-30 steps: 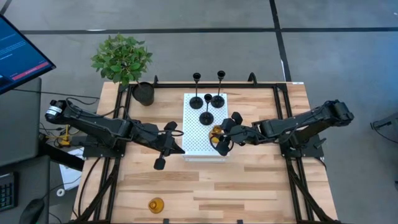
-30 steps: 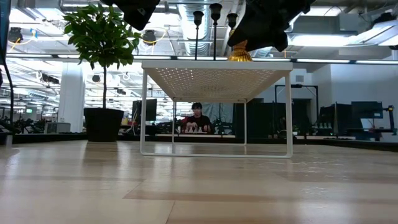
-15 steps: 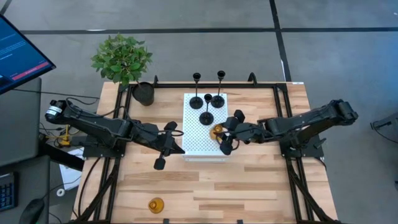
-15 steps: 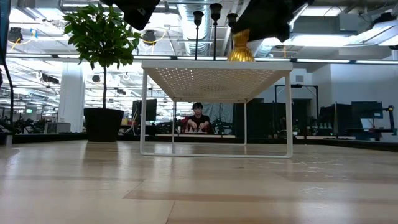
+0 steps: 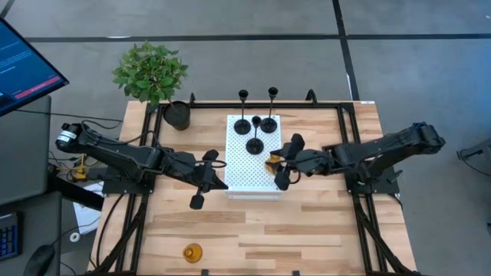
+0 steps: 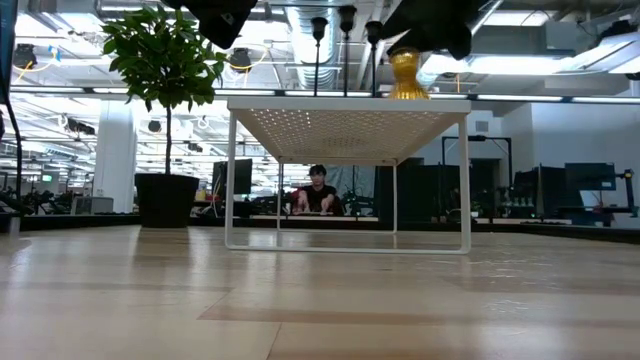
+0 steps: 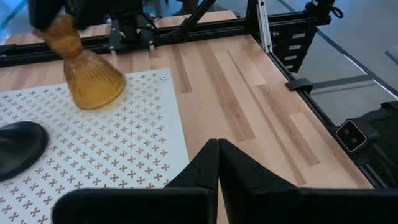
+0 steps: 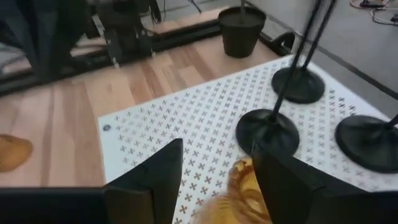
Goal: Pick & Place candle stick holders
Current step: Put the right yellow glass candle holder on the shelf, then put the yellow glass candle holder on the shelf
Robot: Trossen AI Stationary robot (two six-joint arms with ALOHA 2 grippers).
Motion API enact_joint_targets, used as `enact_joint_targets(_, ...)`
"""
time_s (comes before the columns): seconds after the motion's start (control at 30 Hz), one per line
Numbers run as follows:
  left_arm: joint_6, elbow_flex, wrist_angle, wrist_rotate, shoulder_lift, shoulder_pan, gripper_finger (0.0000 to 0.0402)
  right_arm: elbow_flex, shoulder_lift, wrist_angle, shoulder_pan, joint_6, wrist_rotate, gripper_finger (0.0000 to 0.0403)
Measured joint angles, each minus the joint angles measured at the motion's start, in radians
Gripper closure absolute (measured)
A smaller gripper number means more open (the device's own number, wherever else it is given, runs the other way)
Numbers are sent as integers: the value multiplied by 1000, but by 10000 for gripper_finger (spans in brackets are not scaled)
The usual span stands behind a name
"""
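One amber holder (image 5: 270, 160) stands upright on the right edge of the white perforated stand (image 5: 239, 175). It also shows in the low view (image 6: 405, 80). My right gripper (image 5: 276, 163) is open, with its fingers on either side of the holder's top (image 8: 244, 180). Three black holders (image 5: 255, 144) stand on their disc bases on the stand's far part. A second amber holder (image 5: 192, 251) sits on the table near the front edge. My left gripper (image 5: 222, 184) is shut and empty at the stand's left side. My right gripper comes level from the table's right, fingers around the amber holder's top. The holder stands close against one finger (image 8: 283, 174); I cannot tell whether they touch. Its base (image 7: 93, 87) rests on the stand.
A black pot with a green plant (image 5: 176, 115) stands at the table's far left corner. A black frame rail (image 5: 349, 146) runs along the table's sides. A person (image 6: 318, 190) sits far behind the table. Bare wood (image 5: 307, 230) lies in front of the stand.
My right gripper has drawn back a little toward the table's right edge and risen slightly. The amber holder has shifted with it toward the stand's right edge and stays upright, with more of it showing below the gripper.
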Motion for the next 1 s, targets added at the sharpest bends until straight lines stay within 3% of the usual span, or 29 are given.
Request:
enact_joint_targets(0.23, 0, 0, 0, 0, 0, 0, 395, 4, 70, 67, 0, -47, 6, 233)
enact_joint_targets(1.0, 0, 0, 0, 0, 0, 0, 395, -2, 7, 55, 4, -51, -56, 240)
